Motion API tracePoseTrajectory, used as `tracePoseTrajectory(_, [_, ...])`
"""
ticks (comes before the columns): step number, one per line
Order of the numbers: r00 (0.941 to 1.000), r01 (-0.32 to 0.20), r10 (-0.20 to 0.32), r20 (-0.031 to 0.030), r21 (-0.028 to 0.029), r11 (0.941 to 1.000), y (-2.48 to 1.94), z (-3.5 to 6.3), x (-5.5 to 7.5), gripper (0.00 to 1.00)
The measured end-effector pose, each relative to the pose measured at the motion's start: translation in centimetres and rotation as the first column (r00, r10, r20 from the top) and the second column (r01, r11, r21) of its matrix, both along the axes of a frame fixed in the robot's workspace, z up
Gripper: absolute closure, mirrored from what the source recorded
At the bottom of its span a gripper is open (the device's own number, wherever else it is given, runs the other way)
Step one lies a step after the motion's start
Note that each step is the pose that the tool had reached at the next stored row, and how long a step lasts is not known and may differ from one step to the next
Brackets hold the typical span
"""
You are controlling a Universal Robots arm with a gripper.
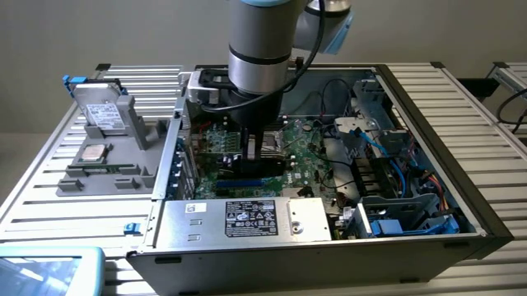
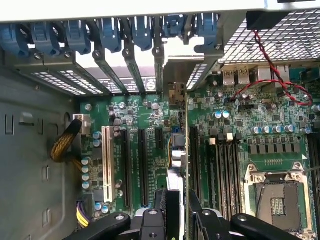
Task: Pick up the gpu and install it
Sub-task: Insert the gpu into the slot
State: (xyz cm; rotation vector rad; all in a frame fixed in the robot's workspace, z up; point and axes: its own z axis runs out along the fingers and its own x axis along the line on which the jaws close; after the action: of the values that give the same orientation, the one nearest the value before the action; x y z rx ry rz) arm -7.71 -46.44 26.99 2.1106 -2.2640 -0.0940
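At the exterior view's far left, bare table slats (image 1: pixel 33 203) run out to the edge. On them sits a grey fixture tray (image 1: pixel 99 185) holding a hard drive (image 1: pixel 103 114) propped upright at the back, a processor chip (image 1: pixel 95 152) lying flat in front of it, and a memory stick (image 1: pixel 103 167) just in front of that.

Just beside the tray stands the open computer case (image 1: pixel 288 268), its side wall close against the tray. Along the case's near edge lies the power supply (image 1: pixel 239 217), label up. The arm (image 1: pixel 259 43) drops in from the top centre, close to the case's wall on the exterior view's left. More room lies open over the motherboard (image 1: pixel 309 157) toward the exterior view's right.

The gripper (image 1: pixel 263 154) is pinched on the gpu (image 1: pixel 265 169), which it holds on edge low over the board. I cannot tell whether the card's lower edge touches a slot. In the wrist view the card (image 2: pixel 186 150) shows edge-on between the fingers (image 2: pixel 162 207), among the long dark expansion slots (image 2: pixel 142 160), with the empty processor socket (image 2: pixel 277 197) well apart.

Toward the lower right of the exterior view, a drive cage with blue cables (image 1: pixel 403 216) fills that corner of the case. Beyond the case wall lie bare slats.
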Motion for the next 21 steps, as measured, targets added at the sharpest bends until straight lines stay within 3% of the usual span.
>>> tracePoseTrajectory(5, [1.0000, 0.005, -0.005, -0.0069, 0.0143, 0.9999, -0.32, -0.25, -0.09, 0.72])
tracePoseTrajectory(9, [0.9999, 0.009, -0.009, -0.0120, 0.0219, 0.9997, -0.49, -0.48, -0.12, 0.72])
tracePoseTrajectory(21, [0.9999, 0.010, -0.009, -0.0123, 0.0232, 0.9997, -0.59, -0.78, -0.38, 0.72])
